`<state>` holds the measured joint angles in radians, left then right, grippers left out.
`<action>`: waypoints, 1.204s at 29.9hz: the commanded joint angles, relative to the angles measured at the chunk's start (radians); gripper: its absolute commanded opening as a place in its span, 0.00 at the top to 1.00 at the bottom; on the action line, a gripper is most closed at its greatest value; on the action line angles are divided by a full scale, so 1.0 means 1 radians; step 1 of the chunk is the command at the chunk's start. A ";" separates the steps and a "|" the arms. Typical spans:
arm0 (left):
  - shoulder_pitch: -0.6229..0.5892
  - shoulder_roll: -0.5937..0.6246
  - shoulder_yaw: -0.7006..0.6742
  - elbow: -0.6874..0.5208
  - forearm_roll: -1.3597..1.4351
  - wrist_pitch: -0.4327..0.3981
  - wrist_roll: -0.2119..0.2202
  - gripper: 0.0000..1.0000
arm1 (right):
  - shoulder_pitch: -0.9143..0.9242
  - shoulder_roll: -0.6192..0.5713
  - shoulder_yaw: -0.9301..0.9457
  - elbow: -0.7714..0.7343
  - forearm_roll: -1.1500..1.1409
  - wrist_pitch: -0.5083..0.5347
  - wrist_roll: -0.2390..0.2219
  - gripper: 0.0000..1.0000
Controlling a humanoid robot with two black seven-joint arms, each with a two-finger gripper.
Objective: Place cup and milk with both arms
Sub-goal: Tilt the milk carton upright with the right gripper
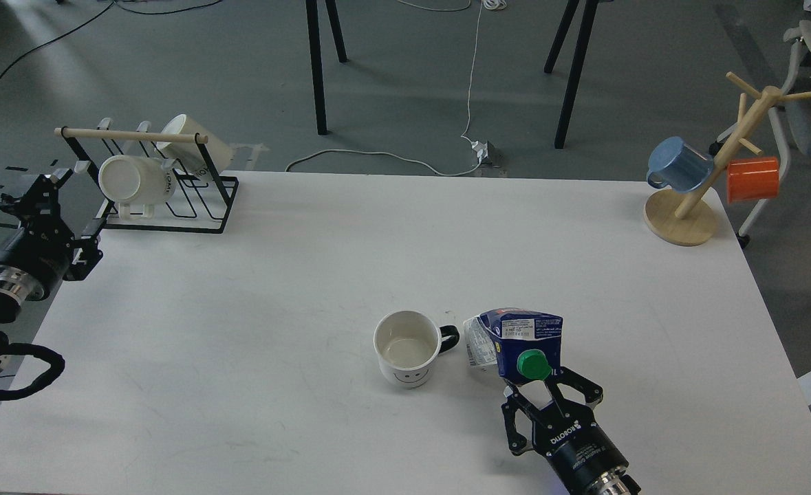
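A white cup with a smiley face and a black handle stands upright on the white table, front of centre. A blue milk carton with a green cap stands just right of the cup's handle, leaning a little toward me. My right gripper comes in from the bottom edge and is shut on the carton's lower part, with a finger on each side. My left gripper is open and empty at the table's left edge, next to the wire rack and far from the cup.
A black wire rack with two white mugs stands at the back left corner. A wooden mug tree with a blue mug and an orange mug stands at the back right corner. Table legs and cables are on the floor beyond.
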<state>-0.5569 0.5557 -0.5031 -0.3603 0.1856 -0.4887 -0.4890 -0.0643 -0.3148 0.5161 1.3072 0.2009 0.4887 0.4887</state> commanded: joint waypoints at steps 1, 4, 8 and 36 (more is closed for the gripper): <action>0.002 0.001 0.000 0.001 0.000 0.000 0.000 0.02 | -0.002 -0.003 -0.001 -0.002 0.000 0.000 0.000 0.61; 0.002 0.001 0.000 0.009 0.000 0.000 0.000 0.02 | -0.008 -0.004 -0.001 -0.005 0.000 0.000 0.000 0.61; 0.002 -0.002 0.000 0.020 0.000 0.000 0.000 0.02 | -0.008 -0.004 0.001 -0.005 0.000 0.000 0.000 0.61; 0.012 -0.003 -0.002 0.020 -0.002 0.000 0.000 0.02 | -0.005 -0.004 -0.001 -0.029 0.002 0.000 0.000 0.58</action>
<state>-0.5439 0.5512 -0.5042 -0.3405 0.1839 -0.4887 -0.4885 -0.0689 -0.3188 0.5154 1.2763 0.2025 0.4887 0.4887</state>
